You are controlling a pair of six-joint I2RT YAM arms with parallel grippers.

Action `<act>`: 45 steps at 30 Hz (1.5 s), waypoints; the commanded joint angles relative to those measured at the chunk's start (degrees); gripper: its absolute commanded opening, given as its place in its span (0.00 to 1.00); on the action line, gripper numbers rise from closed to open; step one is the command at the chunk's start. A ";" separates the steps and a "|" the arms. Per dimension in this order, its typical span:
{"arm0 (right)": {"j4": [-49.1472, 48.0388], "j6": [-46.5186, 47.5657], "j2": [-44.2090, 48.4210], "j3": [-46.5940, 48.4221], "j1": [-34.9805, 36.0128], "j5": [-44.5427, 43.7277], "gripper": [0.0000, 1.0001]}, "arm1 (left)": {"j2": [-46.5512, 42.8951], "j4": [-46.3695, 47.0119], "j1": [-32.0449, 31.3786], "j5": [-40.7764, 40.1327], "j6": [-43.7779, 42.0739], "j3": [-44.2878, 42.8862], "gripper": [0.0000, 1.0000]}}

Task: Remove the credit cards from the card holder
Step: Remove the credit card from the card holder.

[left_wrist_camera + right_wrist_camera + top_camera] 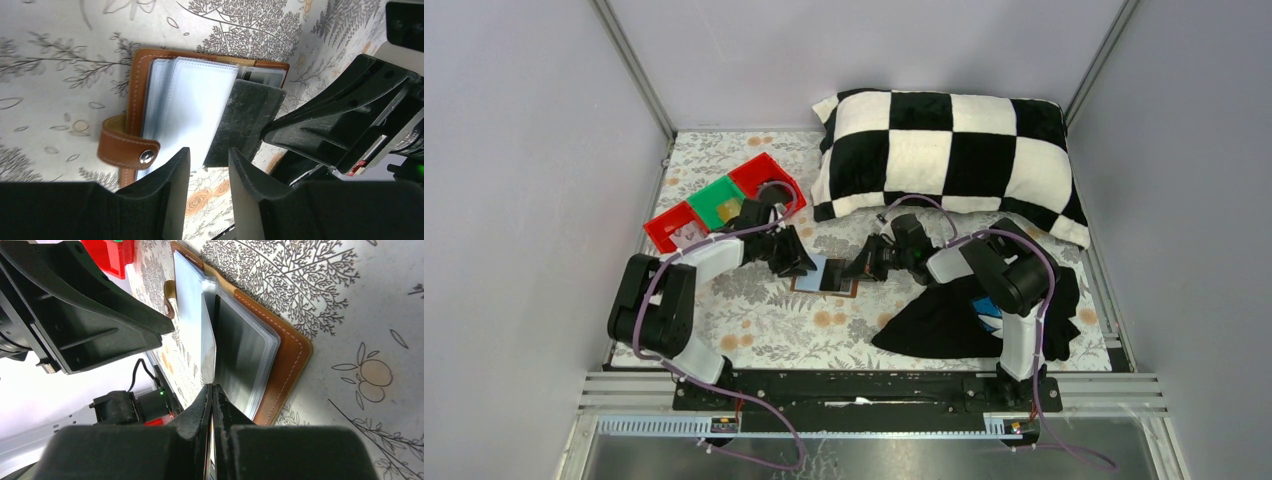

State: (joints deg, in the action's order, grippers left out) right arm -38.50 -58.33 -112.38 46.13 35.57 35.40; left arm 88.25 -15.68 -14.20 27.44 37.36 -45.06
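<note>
The card holder (826,274) lies open on the floral tablecloth, with a brown leather rim (142,85), a snap strap and pale blue-grey sleeves. My left gripper (802,262) is open and empty (210,167), hovering over the holder's near edge. My right gripper (861,268) is shut (212,390) on a thin pale leaf (208,340) that stands up from the holder (290,355). I cannot tell whether that leaf is a credit card or a sleeve. One of its fingers (245,120) covers the holder's right side in the left wrist view.
Red and green trays (724,200) stand at the back left, with small flat items inside. A black-and-white checked pillow (944,150) fills the back. A black cloth (954,320) lies beside the right arm. Grey walls enclose the table.
</note>
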 commanded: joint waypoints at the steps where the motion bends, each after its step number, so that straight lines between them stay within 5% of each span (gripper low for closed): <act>1: -0.51 0.39 -0.79 1.98 -0.12 0.67 0.04 | 3.46 3.05 -1.94 2.84 -0.06 -2.64 0.39; 9: -0.65 0.31 -1.29 2.39 -0.10 0.81 0.06 | 6.64 4.88 -3.63 3.51 0.35 -2.78 0.39; 15: -1.84 -0.82 -2.48 3.53 -0.14 1.22 0.22 | 7.68 5.57 -3.80 3.85 0.43 -2.23 0.39; 21: -3.42 -2.03 -4.35 4.10 -0.07 1.85 0.28 | 8.04 6.01 -3.86 4.20 0.43 -2.14 0.38; 24: -4.49 -2.87 -4.69 4.03 -0.02 2.36 0.24 | 8.04 6.19 -3.91 4.29 0.52 -2.05 0.38; 28: -3.16 -1.86 -3.00 3.97 -0.12 2.48 0.01 | 6.77 5.62 -3.86 3.99 0.29 -2.52 0.38; 35: 1.04 3.06 3.09 0.78 -0.65 1.16 0.00 | 1.59 0.40 -2.85 4.96 -2.23 -3.99 0.41; 45: -15.70 -0.65 4.98 -3.71 -0.68 8.90 0.00 | 1.58 -4.47 -2.32 20.85 -9.05 -6.80 0.53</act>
State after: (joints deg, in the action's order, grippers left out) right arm -43.99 -57.45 -109.45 43.24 35.22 39.53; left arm 91.24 -18.48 -16.80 40.95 31.73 -50.02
